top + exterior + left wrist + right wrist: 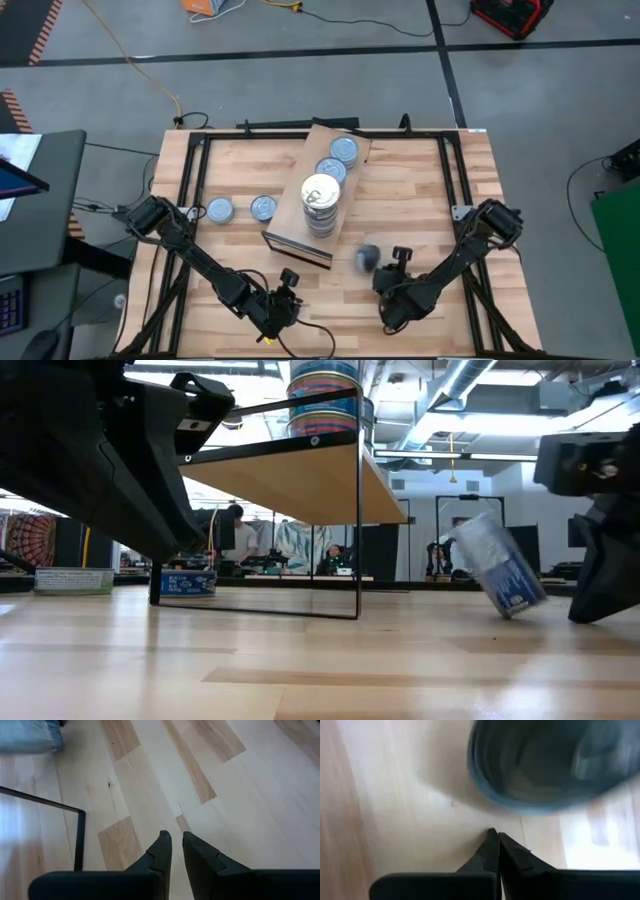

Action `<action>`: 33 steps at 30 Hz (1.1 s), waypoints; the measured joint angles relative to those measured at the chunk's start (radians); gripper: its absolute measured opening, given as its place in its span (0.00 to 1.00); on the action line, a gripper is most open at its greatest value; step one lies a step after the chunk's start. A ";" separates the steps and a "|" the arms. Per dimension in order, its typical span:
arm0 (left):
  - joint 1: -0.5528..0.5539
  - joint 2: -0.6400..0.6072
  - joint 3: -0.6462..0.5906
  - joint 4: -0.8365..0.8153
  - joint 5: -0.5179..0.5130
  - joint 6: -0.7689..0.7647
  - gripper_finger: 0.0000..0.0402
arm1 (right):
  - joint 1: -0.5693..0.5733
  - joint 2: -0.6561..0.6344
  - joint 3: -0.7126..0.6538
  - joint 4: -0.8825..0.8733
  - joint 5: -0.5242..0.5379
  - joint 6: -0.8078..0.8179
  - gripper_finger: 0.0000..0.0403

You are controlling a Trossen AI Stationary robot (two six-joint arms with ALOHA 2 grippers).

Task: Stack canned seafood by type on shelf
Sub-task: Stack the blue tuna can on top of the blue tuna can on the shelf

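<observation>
2 end effectors [176, 840] [495, 836] closed, empty; shelf [290, 225] bears stacked cans [321, 204]; 1 blurred can [366, 257] apparently loose.

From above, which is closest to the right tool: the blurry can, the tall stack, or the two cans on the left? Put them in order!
From the right tool:
1. Blurry can, just beside it on the table.
2. Tall stack, on the shelf's near end.
3. Two cans on the left, on the table beyond the shelf.

- We can read no text anywhere: the printed labels on the tilted can [498, 572] and the stacked cans [323, 398] are illegible.
</observation>
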 joint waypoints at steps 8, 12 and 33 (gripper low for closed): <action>0.000 -0.013 0.000 0.012 0.021 -0.060 0.11 | -0.009 -0.002 0.052 -0.005 0.014 -0.025 0.10; 0.000 -0.013 0.000 0.006 0.026 -0.082 0.11 | -0.009 -0.021 0.073 0.013 0.028 -0.025 0.10; 0.016 -0.014 0.000 0.009 0.047 -0.095 0.11 | -0.094 -0.268 -0.300 0.708 0.232 -0.091 0.20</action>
